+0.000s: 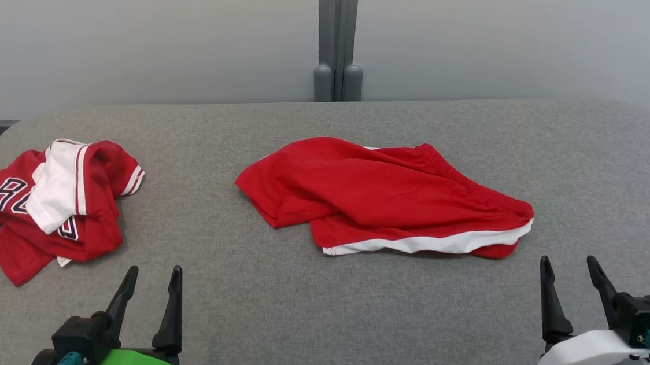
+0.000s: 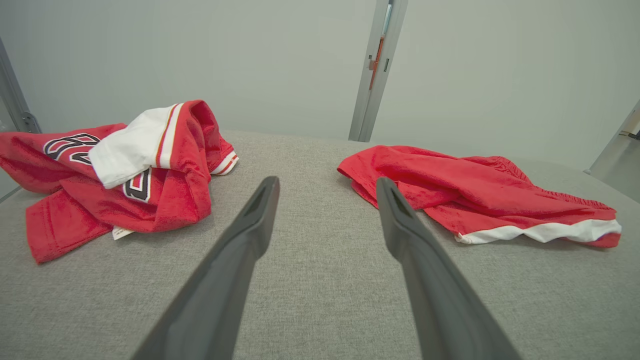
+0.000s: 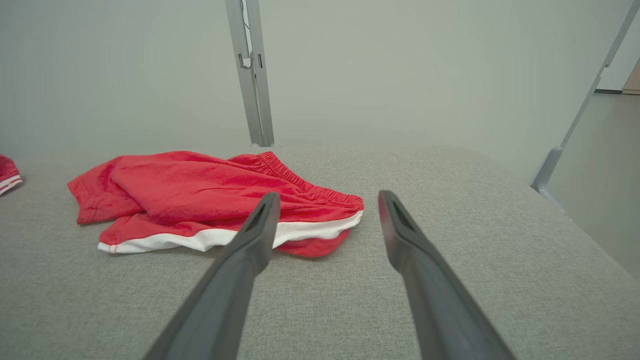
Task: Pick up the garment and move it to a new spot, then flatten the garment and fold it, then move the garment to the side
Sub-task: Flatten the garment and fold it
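A pair of red shorts (image 1: pixel 382 195) is seen lying crumpled near the middle of a table (image 1: pixel 290 330) covered in coarse grey woven fabric, its far corners rounded. The shorts are of soft, slightly fuzzy cloth, bunched into a wide, low heap. A gathered elastic waistband runs along the far right edge, and a white band is shown along the near hem.

At the left of the table, well apart from the shorts, a red jersey (image 1: pixel 51 201) is heaped in folds. A white panel edged with thin red stripes is turned up on top, and dark, white-outlined lettering is partly hidden.

The left gripper (image 1: pixel 154 276) is held at the near left, before the gap between the two garments. Its two dark, tapered, matte fingers are spread apart with nothing between them. The right gripper (image 1: pixel 567 268) is held at the near right, close to the right end of the shorts, its fingers likewise spread and empty.

Behind the table, a pale, smooth wall is divided by a grey metal post (image 1: pixel 337 32).
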Robot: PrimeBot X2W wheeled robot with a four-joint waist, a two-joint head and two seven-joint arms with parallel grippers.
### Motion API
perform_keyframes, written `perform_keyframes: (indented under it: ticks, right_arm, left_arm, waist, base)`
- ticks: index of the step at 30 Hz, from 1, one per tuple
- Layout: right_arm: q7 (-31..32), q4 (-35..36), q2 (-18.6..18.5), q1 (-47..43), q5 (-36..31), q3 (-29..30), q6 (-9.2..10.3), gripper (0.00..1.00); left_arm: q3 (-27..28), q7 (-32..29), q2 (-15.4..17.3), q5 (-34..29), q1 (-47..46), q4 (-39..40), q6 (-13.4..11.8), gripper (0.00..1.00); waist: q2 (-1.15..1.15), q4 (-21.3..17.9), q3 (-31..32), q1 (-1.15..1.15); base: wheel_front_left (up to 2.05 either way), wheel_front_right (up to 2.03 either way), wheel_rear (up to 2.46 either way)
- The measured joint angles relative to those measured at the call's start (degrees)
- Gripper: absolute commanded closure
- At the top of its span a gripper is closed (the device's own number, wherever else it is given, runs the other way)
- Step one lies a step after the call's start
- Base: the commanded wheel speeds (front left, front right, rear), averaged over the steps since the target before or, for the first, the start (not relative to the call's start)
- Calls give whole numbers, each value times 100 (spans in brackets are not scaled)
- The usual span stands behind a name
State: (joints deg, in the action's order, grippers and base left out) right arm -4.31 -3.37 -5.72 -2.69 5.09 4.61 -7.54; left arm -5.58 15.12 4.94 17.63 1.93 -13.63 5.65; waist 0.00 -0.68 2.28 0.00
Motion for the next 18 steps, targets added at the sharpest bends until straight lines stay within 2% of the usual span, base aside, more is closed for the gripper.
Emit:
perform_keyframes:
  ticks: [5, 10, 14, 18]
  right_arm:
    - [352, -282, -86, 204, 234, -65, 0, 0]
    - [994, -1095, -572, 1117, 598, -167, 1, 0]
    - [1376, -1845, -859, 2100, 849, -342, 1, 0]
    - [1491, -2652, -994, 2922, 1102, -754, 0, 0]
  left_arm:
    - [-304, -103, -12, -1, -83, -221, 76, 0]
    - [-1195, -635, -82, 109, -784, -715, 149, 0]
    - [-1926, -1015, -167, 557, -1653, -1200, 166, 0]
    - [-2220, -1257, -207, 1159, -2325, -1782, 167, 0]
  waist:
    - [0, -14, -82, 0]
    - [0, -31, -285, 0]
    - [0, -37, -570, 0]
    - [0, -53, -905, 0]
  base:
    - [0, 0, 0]
    - [0, 0, 0]
    - [0, 0, 0]
    - [0, 0, 0]
